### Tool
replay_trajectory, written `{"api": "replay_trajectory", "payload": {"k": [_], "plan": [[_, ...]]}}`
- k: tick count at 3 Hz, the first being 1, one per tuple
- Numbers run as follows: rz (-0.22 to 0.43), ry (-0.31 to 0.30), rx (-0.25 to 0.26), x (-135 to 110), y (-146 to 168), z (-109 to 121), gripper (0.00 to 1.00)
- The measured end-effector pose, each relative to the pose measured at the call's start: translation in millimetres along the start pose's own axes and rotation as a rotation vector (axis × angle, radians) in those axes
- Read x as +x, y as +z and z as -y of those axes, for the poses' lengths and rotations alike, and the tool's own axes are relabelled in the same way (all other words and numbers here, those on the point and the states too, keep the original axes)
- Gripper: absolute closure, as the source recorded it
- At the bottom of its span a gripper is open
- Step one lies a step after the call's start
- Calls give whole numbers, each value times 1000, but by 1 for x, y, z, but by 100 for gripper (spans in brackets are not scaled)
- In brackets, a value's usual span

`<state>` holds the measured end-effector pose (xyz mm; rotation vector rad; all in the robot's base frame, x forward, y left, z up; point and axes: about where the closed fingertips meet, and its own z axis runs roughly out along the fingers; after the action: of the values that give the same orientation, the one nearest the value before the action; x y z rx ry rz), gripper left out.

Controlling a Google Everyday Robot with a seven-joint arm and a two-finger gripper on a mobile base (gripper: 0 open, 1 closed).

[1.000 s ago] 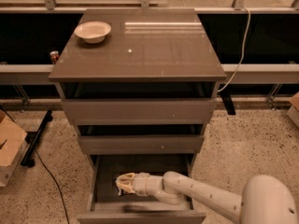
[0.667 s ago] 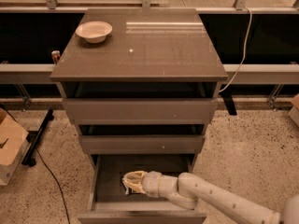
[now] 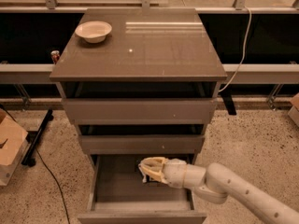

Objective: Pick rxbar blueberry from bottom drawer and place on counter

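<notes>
The bottom drawer [image 3: 117, 188] of the grey-brown cabinet is pulled open. My gripper [image 3: 146, 170] reaches into it from the right, over the middle of the drawer's floor, with the pale arm [image 3: 219, 183] behind it. A small dark shape [image 3: 152, 182] is held in the gripper. It is the rxbar blueberry. The counter [image 3: 159, 55] above is glossy and carries only a bowl.
A pale bowl [image 3: 93, 31] sits on the counter's back left corner. The two upper drawers [image 3: 140, 111] are pulled slightly out above the gripper. A red-topped can [image 3: 55, 56] stands on the ledge behind, left. A cardboard box [image 3: 9, 148] and black stand leg [image 3: 37, 136] lie on the floor, left.
My gripper has moved to the right and toward the back of the bottom drawer. The camera has not moved.
</notes>
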<state>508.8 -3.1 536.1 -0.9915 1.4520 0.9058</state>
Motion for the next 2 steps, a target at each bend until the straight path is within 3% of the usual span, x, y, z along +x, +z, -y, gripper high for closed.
{"api": "replay_trajectory", "payload": {"k": [2], "plan": [[-9, -178, -42, -140, -41, 21, 100]]}}
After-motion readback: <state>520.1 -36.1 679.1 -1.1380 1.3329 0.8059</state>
